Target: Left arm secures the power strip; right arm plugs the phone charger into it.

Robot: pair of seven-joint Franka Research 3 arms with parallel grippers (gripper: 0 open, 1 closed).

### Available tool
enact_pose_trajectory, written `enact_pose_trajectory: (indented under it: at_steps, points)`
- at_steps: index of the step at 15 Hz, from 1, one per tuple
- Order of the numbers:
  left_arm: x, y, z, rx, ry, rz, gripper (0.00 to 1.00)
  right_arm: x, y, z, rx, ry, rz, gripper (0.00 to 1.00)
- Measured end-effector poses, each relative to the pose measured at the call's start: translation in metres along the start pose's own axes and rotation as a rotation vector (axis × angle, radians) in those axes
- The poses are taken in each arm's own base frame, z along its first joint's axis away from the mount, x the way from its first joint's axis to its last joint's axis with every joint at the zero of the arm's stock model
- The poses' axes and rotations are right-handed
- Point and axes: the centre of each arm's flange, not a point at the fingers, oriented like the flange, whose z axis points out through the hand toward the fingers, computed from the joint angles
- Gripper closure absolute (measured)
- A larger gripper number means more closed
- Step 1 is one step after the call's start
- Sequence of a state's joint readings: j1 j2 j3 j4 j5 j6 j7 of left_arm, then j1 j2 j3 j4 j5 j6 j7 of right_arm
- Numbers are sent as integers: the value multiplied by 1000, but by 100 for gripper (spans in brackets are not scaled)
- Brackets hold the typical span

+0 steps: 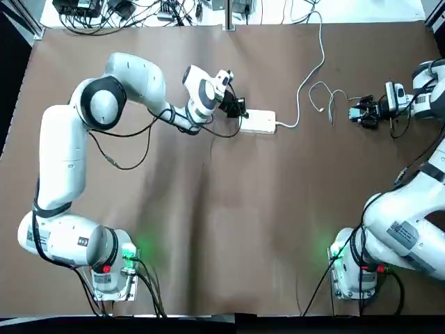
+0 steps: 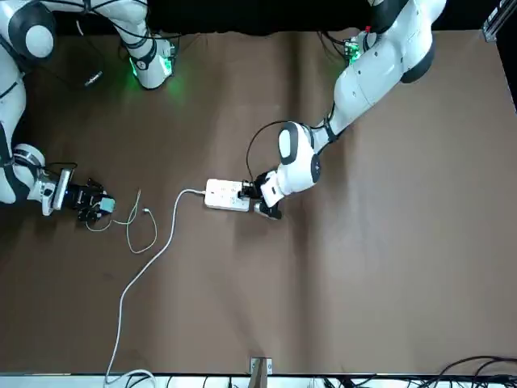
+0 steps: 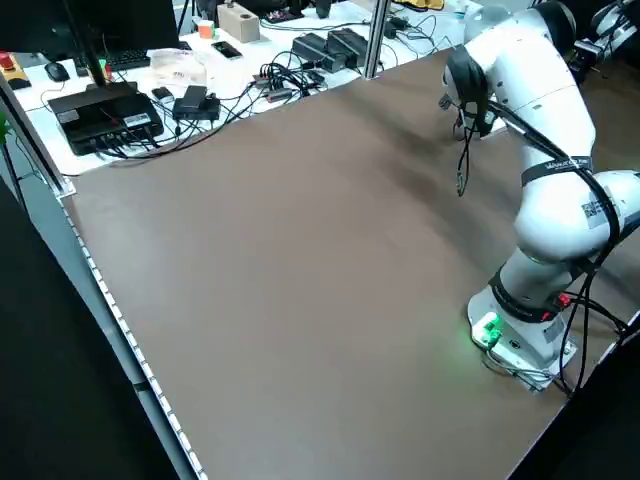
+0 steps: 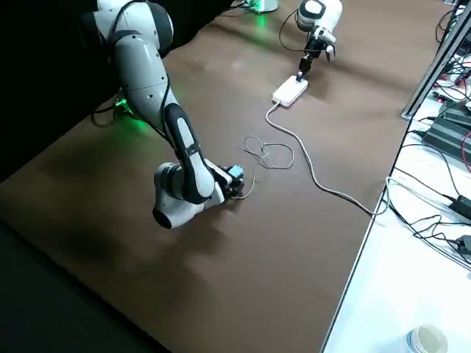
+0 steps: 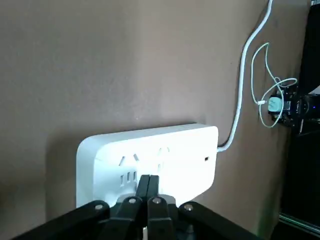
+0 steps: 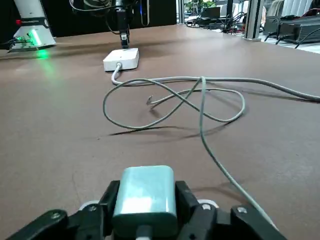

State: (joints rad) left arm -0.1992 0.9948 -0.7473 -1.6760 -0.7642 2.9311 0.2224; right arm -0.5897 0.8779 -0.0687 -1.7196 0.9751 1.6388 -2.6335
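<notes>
Over there, the white power strip (image 1: 258, 122) lies on the brown table (image 2: 363, 283), socket face up, well apart from the phone charger (image 6: 145, 200); the left gripper (image 5: 148, 185) is at the strip's end opposite its cord, its two fingers together over the sockets, though whether they press on the strip I cannot tell; the strip's thick white cord (image 2: 129, 283) curves away to the table's far edge, across from the robot's bases. Out on the robot's right, the right gripper (image 6: 145, 207) is above the table, its fingers parted just by the charger's width and closed on the teal block's two sides; the charger's thin white cable (image 4: 266, 154) lies in loose loops between the gripper and the strip; beyond the table, black cables (image 1: 104, 24) lie tangled on a white surface (image 4: 397, 294).
</notes>
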Motion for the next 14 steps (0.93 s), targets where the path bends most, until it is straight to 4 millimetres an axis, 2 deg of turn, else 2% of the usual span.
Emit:
enact_pose_trajectory:
  at_steps: [1, 6, 9, 11, 14]
  points:
    - [-2, 0, 2, 2, 2, 1, 99, 0, 0, -2, -2, 2, -1, 51]
    - [2, -4, 0, 8, 11, -1, 99, 0, 0, -3, -1, 5, -10, 52]
    - [3, -4, 1, 8, 12, 0, 98, 6, 12, -8, -11, -25, -13, 52]
    - [3, -4, 1, 9, 12, 1, 98, 19, 27, -12, -4, -48, 7, 52]
    - [3, -4, 2, 11, 14, 3, 97, 60, 52, -19, 47, -112, 89, 52]
